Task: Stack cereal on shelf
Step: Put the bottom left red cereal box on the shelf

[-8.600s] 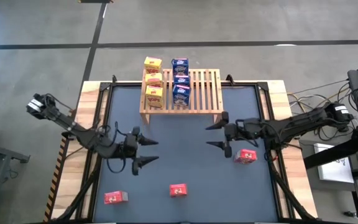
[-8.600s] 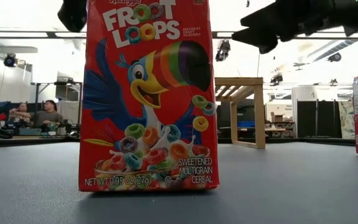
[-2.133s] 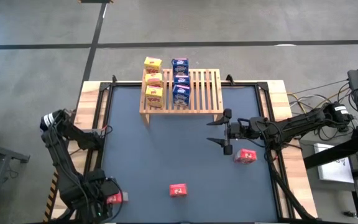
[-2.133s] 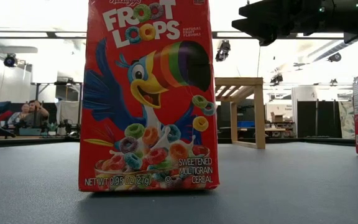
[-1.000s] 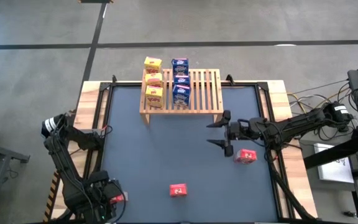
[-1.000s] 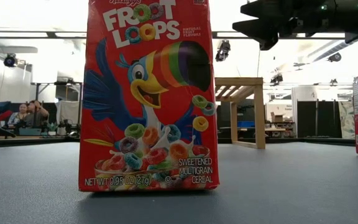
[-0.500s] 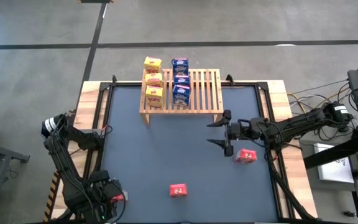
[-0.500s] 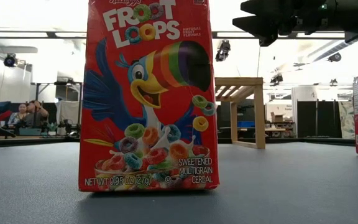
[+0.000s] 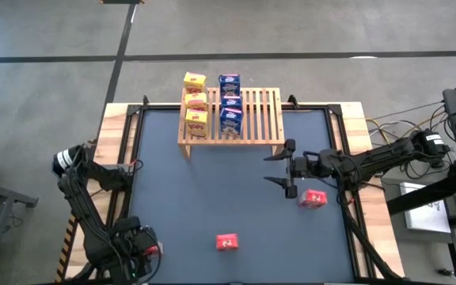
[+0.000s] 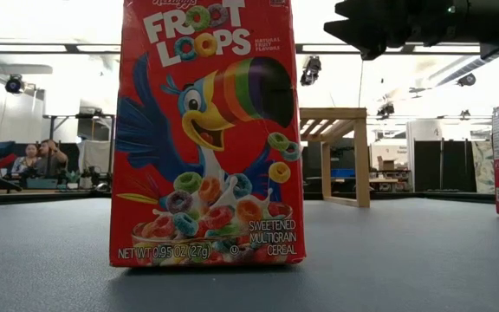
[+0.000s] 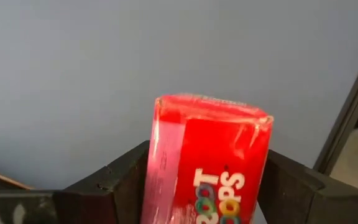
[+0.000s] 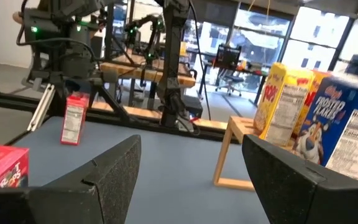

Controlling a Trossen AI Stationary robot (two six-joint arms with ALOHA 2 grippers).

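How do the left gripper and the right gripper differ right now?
The left gripper is at the table's near left corner, its fingers on either side of a red cereal box; the right gripper hangs over the mat in front of the shelf with nothing between its fingers. The left sits low at its box, while the right is raised off the table, its jaws open. Both are dark two-finger grippers.

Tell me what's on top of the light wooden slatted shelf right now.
On the light wooden slatted shelf stand three yellow cereal boxes in one row and three blue cereal boxes beside them. The slats to their right are bare. The boxes cover the slats beneath them.
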